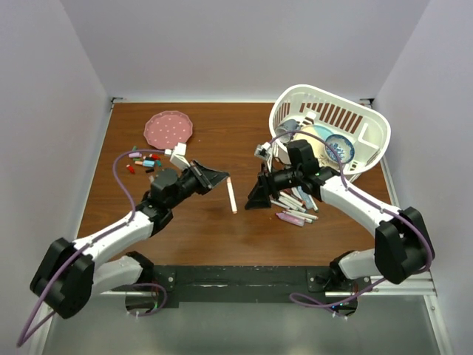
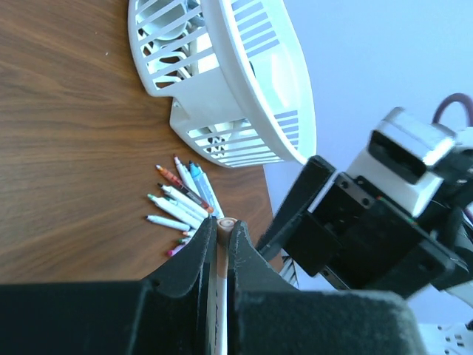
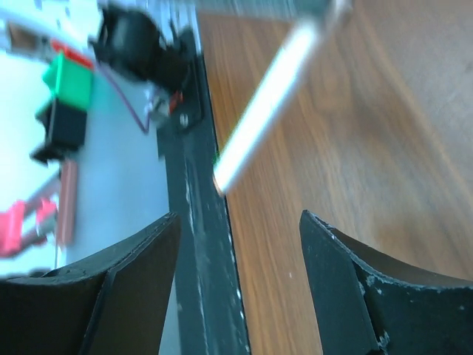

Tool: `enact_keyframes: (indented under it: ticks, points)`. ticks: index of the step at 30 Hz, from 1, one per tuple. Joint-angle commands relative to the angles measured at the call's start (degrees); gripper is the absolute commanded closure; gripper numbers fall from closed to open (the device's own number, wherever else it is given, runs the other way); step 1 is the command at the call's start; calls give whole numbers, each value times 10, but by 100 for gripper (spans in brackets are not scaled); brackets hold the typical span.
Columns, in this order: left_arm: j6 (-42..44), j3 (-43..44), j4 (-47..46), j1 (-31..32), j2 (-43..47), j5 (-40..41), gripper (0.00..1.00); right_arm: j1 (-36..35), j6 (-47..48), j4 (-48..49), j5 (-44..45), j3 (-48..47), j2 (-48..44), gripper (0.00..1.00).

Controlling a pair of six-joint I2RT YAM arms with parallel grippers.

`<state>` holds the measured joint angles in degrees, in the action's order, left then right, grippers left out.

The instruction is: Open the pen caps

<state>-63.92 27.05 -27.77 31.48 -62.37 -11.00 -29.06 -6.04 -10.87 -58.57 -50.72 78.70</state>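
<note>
Left gripper [image 2: 224,233] fingers are clamped on a white pen [image 2: 228,222]. Right gripper [image 3: 240,218] fingers stand wide apart, holding nothing.

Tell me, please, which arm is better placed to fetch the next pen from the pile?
The right arm, probably: its jaws stand open and empty, and the pile of pens lies beside it. The left jaws are shut on a pen.

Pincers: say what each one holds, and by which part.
The left pincer is shut on a slim white pen, gripping it near one end. The right pincer stands open and holds nothing.
</note>
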Motion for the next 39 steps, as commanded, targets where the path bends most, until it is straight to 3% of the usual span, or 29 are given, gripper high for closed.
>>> enact_keyframes:
  ticks: [1,9,13,14,16,17,18,20,21,22,24,26,32,34,39]
  points:
    - [-25,44,-113,36,-48,71,100,-20,-175,144,25,-26,-14,30]
    - [-31,42,-159,47,-72,77,100,-35,-188,110,136,-52,32,31]
    - [-36,33,-176,50,-72,77,100,-35,-206,124,129,-47,40,41]
    - [-38,28,-184,50,-72,77,100,-35,-205,125,128,-47,41,58]
    - [-41,22,-192,50,-72,77,100,-35,-207,134,114,-41,38,77]
    - [-39,19,-199,50,-72,75,100,-35,-206,139,107,-40,37,98]
    - [-36,18,-204,50,-73,72,100,-35,-203,141,102,-38,35,100]
    - [-26,13,-222,50,-76,58,85,-35,-181,127,99,-39,29,100]
    - [-20,14,-224,50,-76,50,67,-35,-169,118,100,-40,25,100]
    - [-12,15,-223,50,-78,44,61,-35,-153,111,101,-40,23,100]
    - [8,13,-222,50,-78,31,50,-35,-137,110,94,-39,18,100]
    - [24,14,-218,50,-78,19,49,-35,-129,110,87,-38,17,100]
    - [35,16,-214,50,-88,1,52,-34,-124,94,75,-44,24,100]
    - [37,24,-215,50,-100,-11,58,-34,-124,93,72,-45,26,100]
    - [37,39,-228,49,-123,-36,92,-33,-120,90,69,-42,26,100]
